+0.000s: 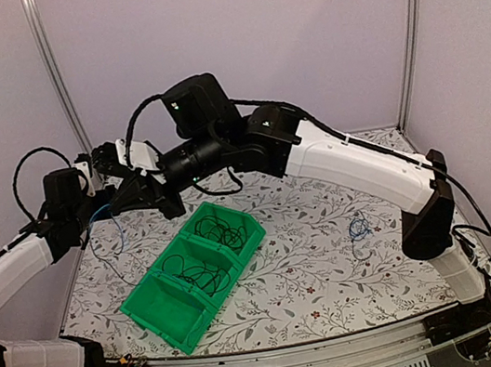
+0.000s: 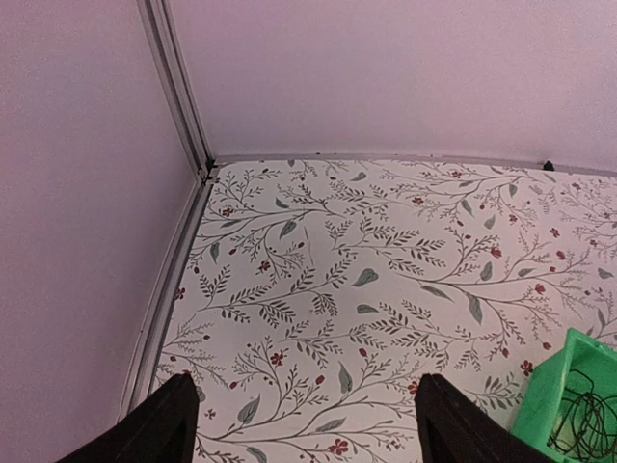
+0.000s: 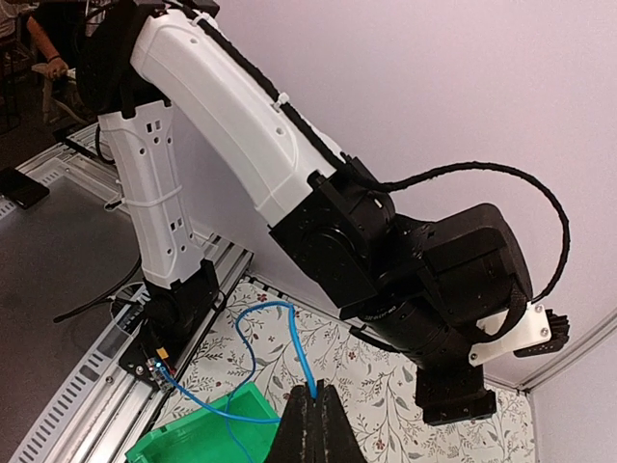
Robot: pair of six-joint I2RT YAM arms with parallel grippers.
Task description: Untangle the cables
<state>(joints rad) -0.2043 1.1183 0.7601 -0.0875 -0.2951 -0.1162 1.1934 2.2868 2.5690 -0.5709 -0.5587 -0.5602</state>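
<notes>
Loose black cables (image 1: 219,230) fill the far and middle compartments of a green bin (image 1: 158,321). A thin blue cable (image 3: 253,333) is pinched between my right gripper's (image 3: 315,394) shut fingers. It loops up and left, then trails down over the bin's corner (image 3: 207,436). In the top view that blue cable (image 1: 105,230) hangs at the table's left side below the right gripper (image 1: 121,200), which reaches across the table. My left gripper (image 2: 304,386) is open with nothing between its fingers, above the back left part of the table. In the top view, the left gripper (image 1: 98,161) is just behind the right one.
A small blue coil (image 1: 358,227) lies on the flowered table top at the right. The bin's near compartment (image 1: 166,302) holds nothing. Pale walls and a metal corner post (image 2: 178,87) close the back left. The bin's edge (image 2: 569,395) shows at the left wrist view's lower right.
</notes>
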